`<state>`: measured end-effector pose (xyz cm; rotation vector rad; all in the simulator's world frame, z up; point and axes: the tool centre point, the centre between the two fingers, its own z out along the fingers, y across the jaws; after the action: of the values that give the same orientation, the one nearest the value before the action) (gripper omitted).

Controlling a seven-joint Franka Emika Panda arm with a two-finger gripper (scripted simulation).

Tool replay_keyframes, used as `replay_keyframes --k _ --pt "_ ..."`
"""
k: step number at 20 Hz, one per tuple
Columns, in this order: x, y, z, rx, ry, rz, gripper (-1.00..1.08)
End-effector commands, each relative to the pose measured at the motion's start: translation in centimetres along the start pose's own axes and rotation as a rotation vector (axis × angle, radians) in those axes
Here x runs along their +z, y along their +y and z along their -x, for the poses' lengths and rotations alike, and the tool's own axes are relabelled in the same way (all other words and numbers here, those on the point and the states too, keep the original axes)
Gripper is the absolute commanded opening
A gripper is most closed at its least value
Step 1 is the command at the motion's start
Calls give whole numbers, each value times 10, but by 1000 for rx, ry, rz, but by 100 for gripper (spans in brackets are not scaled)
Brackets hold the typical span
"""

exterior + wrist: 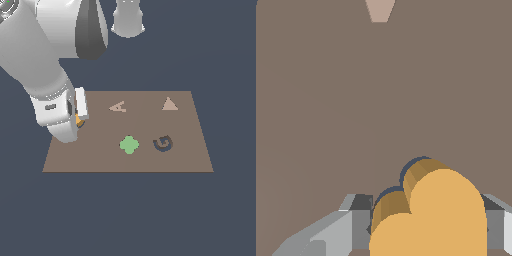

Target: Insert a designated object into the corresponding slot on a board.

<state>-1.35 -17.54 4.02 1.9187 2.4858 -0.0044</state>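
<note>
The orange heart-shaped piece (436,215) stands between my gripper's (428,222) two grey fingers (358,220), which are shut against its sides. A thin dark edge of the heart-shaped slot (404,171) shows just past the heart's lobes, so the piece sits at the slot; how deep it sits I cannot tell. In the exterior view my gripper (77,120) is down at the brown board's (150,160) left part. Only a sliver of orange piece (79,121) shows there, and the slot is hidden under the hand.
On the board lie a green clover piece (129,145), a dark G-shaped recess (163,143), a pale letter A (117,106) and a pale triangle (170,104). A white cylinder (128,20) stands behind the board. My bulky arm (45,60) covers the upper left.
</note>
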Motion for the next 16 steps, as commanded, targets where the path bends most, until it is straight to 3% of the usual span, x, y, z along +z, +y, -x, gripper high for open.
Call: replay_keyframes --k 1,13,14,16 --pt "0 0 1 -20 0 0 -100" --pt "10 0 2 -31 1 1 -100" --pt "10 0 2 -31 1 1 100" --pt "10 0 2 -31 1 1 100"
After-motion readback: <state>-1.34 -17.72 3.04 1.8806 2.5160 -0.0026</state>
